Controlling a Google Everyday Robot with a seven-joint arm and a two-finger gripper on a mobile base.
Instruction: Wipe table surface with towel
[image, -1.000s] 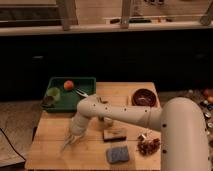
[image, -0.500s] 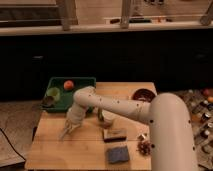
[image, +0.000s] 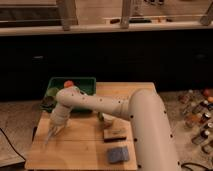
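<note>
Camera view: the gripper (image: 53, 130) sits low over the left part of the table surface (image: 82, 147), pincer clamped on the towel (image: 48, 138), whose pale end trails onto the wood. A brown brush (image: 114, 134) and a blue-grey sponge (image: 118, 154) lie to the right. A green tray (image: 84, 80) sits at the far-left corner.

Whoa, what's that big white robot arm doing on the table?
The robot is wiping the wooden table. Its gripper is down near the table's left edge, shut on a small pale towel that seems to touch the wood. A brown brush and a blue-grey sponge lie untouched nearer the middle. A green tray sits at the back left corner.
</note>
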